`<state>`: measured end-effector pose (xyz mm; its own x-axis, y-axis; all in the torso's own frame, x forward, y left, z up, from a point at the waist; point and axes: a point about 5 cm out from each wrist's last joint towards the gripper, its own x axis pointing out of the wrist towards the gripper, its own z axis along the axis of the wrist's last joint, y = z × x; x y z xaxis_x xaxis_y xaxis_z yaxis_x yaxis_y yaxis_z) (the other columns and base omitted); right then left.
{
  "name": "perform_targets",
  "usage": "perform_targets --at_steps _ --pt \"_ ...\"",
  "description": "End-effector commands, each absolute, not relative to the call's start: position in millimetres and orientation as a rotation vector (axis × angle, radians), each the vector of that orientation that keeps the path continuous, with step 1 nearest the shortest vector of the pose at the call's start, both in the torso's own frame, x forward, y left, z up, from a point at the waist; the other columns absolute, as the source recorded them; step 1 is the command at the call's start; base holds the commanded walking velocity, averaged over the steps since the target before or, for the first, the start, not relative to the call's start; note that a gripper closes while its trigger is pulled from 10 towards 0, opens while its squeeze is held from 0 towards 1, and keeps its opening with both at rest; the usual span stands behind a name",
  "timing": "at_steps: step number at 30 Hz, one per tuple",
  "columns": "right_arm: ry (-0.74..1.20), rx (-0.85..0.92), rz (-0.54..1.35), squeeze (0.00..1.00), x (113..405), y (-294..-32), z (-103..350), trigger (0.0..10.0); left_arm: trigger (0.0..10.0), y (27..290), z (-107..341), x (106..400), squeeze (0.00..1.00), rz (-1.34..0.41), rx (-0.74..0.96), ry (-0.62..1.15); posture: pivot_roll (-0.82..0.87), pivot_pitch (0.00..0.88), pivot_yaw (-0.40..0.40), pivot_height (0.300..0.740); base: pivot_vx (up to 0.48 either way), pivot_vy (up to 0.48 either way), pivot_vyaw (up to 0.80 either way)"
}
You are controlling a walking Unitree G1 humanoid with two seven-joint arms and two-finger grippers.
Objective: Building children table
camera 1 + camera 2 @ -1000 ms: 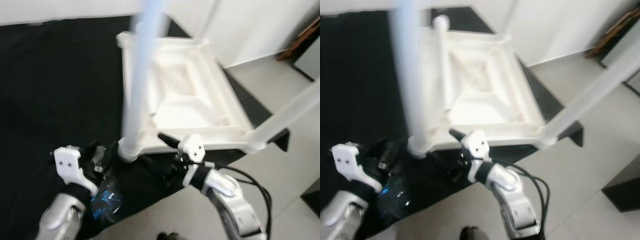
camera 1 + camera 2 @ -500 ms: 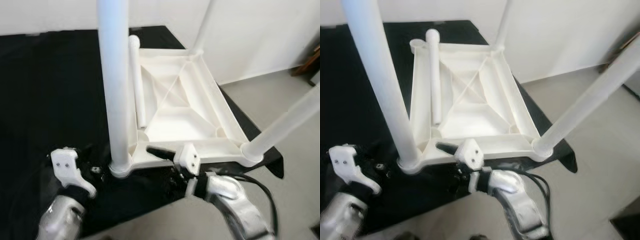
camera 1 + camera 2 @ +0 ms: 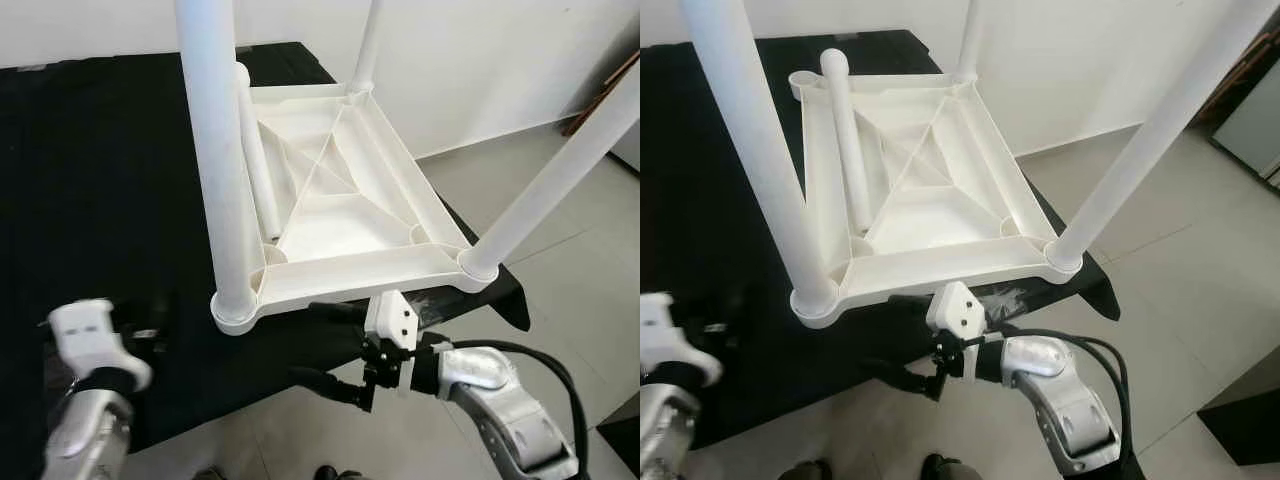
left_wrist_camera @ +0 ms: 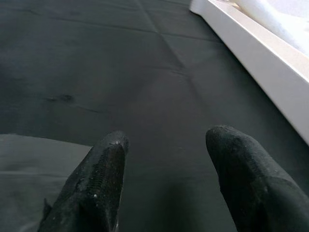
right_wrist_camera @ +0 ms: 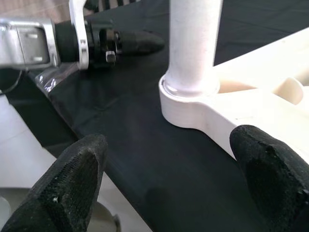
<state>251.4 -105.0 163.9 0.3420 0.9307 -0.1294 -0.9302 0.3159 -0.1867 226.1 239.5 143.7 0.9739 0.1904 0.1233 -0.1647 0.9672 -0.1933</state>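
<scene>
White table (image 3: 340,200) lies upside down on the black-covered counter (image 3: 100,180), three legs standing up in its corner sockets, a fourth leg (image 3: 845,135) lying loose inside the frame. My right end effector (image 3: 335,350) hangs at the counter's near edge, just below the table's near rim, fingers apart, empty. My left end effector (image 4: 164,159) hovers over the cloth beside the frame, fingers apart, empty.

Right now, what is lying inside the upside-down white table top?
One loose white leg lies inside the table top, along its left wall beside the raised ribs. The near standing leg hides part of it in the left eye view.
</scene>
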Motion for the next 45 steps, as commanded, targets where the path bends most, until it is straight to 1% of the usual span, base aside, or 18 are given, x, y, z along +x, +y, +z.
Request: perform_targets --at_steps 1,2,4,5,6,7,10,13,15,22,23,24,28,34,36,38,42,45 --pt "0.005 -0.265 1.220 0.00 252.1 -108.1 161.9 10.0 10.0 243.3 134.4 224.1 0.00 0.205 -0.183 -0.089 0.03 0.235 -0.104 0.740 0.000 0.000 0.00" --pt "0.010 -0.335 1.202 0.00 260.9 -113.7 164.5 10.0 10.0 257.6 133.2 221.7 0.00 0.293 -0.139 -0.079 0.03 0.242 -0.100 0.740 0.000 0.000 0.00" --pt "0.010 -0.335 1.202 0.00 260.9 -113.7 164.5 10.0 10.0 257.6 133.2 221.7 0.00 0.293 -0.139 -0.079 0.03 0.242 -0.100 0.740 0.000 0.000 0.00" --pt "0.033 -0.492 1.185 0.00 281.5 -125.6 171.4 10.0 10.0 280.4 133.6 214.8 0.00 0.427 -0.100 -0.073 0.04 0.251 -0.102 0.740 0.000 0.000 0.00" --pt "0.051 -0.573 1.172 0.00 294.0 -132.3 177.1 10.0 10.0 282.3 136.3 212.7 0.00 0.418 -0.105 -0.083 0.05 0.258 -0.107 0.740 0.000 0.000 0.00" --pt "0.051 -0.573 1.172 0.00 294.0 -132.3 177.1 10.0 10.0 282.3 136.3 212.7 0.00 0.418 -0.105 -0.083 0.05 0.258 -0.107 0.740 0.000 0.000 0.00" --pt "0.075 -0.675 1.136 0.00 315.6 -140.8 189.3 10.0 10.0 272.1 142.0 211.4 0.00 0.324 -0.118 -0.104 0.05 0.269 -0.113 0.740 0.000 0.000 0.00" --pt "0.089 -0.696 1.117 0.00 325.8 -141.8 193.8 10.0 10.0 264.5 143.4 210.4 0.00 0.278 -0.119 -0.109 0.06 0.280 -0.120 0.740 0.000 0.000 0.00" --pt "0.108 -0.708 1.089 0.00 343.4 -138.2 201.2 10.0 10.0 250.4 145.4 208.1 0.00 0.203 -0.118 -0.115 0.06 0.293 -0.126 0.740 0.000 0.000 0.00" --pt "0.191 -0.657 1.210 0.00 353.9 -118.8 193.1 10.0 10.0 232.0 148.0 201.5 0.00 0.133 -0.094 -0.109 0.09 0.335 -0.143 0.740 0.000 0.000 0.00" --pt "0.207 -0.662 1.230 0.00 357.0 -114.6 191.9 3.7 10.0 232.5 149.1 198.7 0.00 0.141 -0.086 -0.107 0.10 0.348 -0.150 0.740 0.000 0.000 0.00" --pt "0.203 -0.669 1.236 0.00 360.9 -109.4 193.4 0.0 10.0 235.4 150.4 195.2 0.00 0.159 -0.078 -0.106 0.10 0.358 -0.157 0.740 0.000 0.000 0.00" --pt "0.185 -0.671 1.229 0.00 367.2 -101.9 198.0 0.0 10.0 240.8 152.2 189.8 0.00 0.188 -0.066 -0.106 0.11 0.367 -0.164 0.740 0.000 0.000 0.00" --pt "0.070 -0.613 1.215 0.00 379.7 -70.4 221.1 0.0 10.0 252.0 157.4 180.8 0.00 0.254 -0.036 -0.112 0.12 0.384 -0.176 0.740 0.000 0.000 0.00" --pt "0.070 -0.613 1.215 0.00 379.7 -70.4 221.1 0.0 10.0 252.0 157.4 180.8 0.00 0.254 -0.036 -0.112 0.12 0.384 -0.176 0.740 0.000 0.000 0.00" --pt "0.000 -0.575 1.190 0.00 383.3 -51.9 232.2 0.0 10.0 252.5 159.1 180.9 0.00 0.261 -0.029 -0.116 0.13 0.386 -0.177 0.740 0.000 0.000 0.00" --pt "-0.071 -0.533 1.148 0.00 385.5 -31.5 245.2 0.0 10.0 252.4 160.8 182.4 0.00 0.265 -0.029 -0.121 0.13 0.384 -0.172 0.740 0.000 0.000 0.00" --pt "-0.071 -0.533 1.148 0.00 385.5 -31.5 245.2 0.0 10.0 252.4 160.8 182.4 0.00 0.265 -0.029 -0.121 0.13 0.384 -0.172 0.740 0.000 0.000 0.00"
